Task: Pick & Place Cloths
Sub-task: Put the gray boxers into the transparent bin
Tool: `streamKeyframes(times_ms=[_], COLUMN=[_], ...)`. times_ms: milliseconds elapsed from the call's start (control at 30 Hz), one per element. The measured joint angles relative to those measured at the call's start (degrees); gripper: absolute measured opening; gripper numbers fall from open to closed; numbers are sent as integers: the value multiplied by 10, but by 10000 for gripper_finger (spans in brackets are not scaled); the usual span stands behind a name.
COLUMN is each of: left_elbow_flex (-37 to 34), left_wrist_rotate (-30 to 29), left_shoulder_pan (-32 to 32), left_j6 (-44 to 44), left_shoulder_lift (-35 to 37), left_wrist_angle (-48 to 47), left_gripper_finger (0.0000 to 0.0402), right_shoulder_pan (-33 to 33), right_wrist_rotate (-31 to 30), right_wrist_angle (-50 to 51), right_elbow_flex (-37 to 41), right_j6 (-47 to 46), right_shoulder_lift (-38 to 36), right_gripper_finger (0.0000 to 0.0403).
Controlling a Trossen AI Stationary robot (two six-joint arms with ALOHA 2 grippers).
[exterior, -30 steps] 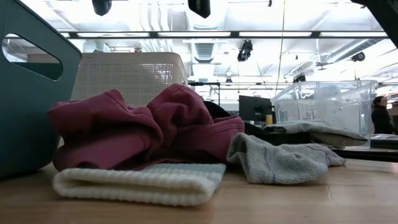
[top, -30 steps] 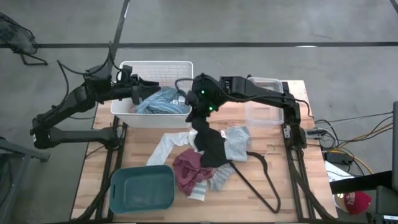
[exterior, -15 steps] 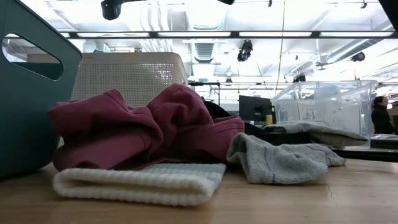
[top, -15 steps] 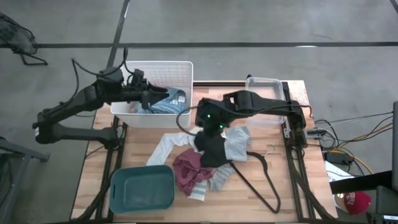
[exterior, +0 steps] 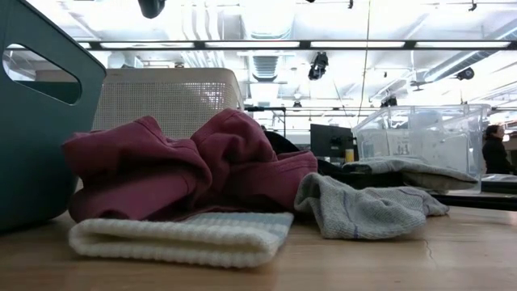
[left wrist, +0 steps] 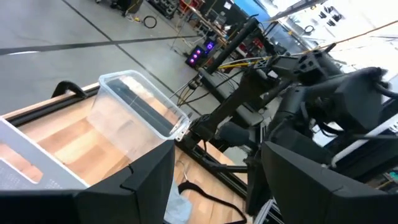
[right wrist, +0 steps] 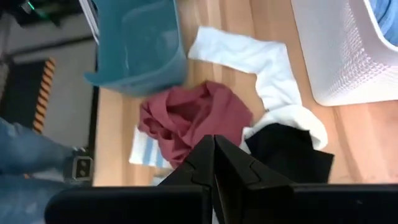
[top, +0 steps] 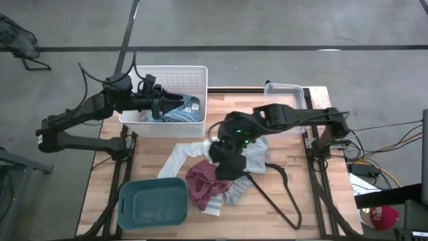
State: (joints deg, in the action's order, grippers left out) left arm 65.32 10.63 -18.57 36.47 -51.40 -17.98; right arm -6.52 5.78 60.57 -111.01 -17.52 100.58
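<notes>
A pile of cloths lies mid-table: maroon piece [top: 204, 181] [right wrist: 186, 118], white piece [top: 180, 155], black piece [top: 231, 161] [right wrist: 286, 152], grey piece [top: 254, 152] and a folded white striped piece [exterior: 178, 234]. The blue striped shirt [top: 179, 112] rests inside the white basket [top: 194, 73]. No pink checked shirt shows. My right gripper [top: 215, 142] [right wrist: 214, 140] is shut and points down over the pile, where the black and white pieces meet; nothing shows between its fingers. My left gripper [top: 166, 106] [left wrist: 217, 155] is open above the basket, over the blue shirt.
A teal bin [top: 152, 204] stands at the near left of the table. A clear bin [top: 284, 110] sits at the far right. The thin black wire hanger [top: 277, 194] lies right of the pile. A person [exterior: 493, 149] stands in the room behind.
My right gripper has moved from beside the basket toward the near edge and down over the cloth pile. My left gripper has reached farther right over the basket. The blue striped shirt, which bulged above the basket rim, now lies lower inside it.
</notes>
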Motion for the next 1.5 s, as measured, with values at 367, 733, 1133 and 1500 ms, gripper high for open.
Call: streamKeyframes(times_ms=[367,733,1133,1500], left_elbow_flex=[0,0,0,0], left_wrist_rotate=[0,0,0,0], left_shoulder_pan=[0,0,0,0], left_j6=[0,-1,7,-2], left_shoulder_lift=[1,-1,-1,-1], left_wrist_angle=[0,0,0,0], left_gripper_finger=[245,245,246,245], right_shoulder_pan=[-5,-3,17,17], right_wrist_rotate=[5,2,-7,-45], right_wrist_angle=[-156,-257,-265,-234], right_elbow_flex=[332,470,512,562], right_j6=[-103,-236,-179,-166], right_shoulder_lift=[-165,-183,-183,-183], right_gripper_finger=[8,8,21,168])
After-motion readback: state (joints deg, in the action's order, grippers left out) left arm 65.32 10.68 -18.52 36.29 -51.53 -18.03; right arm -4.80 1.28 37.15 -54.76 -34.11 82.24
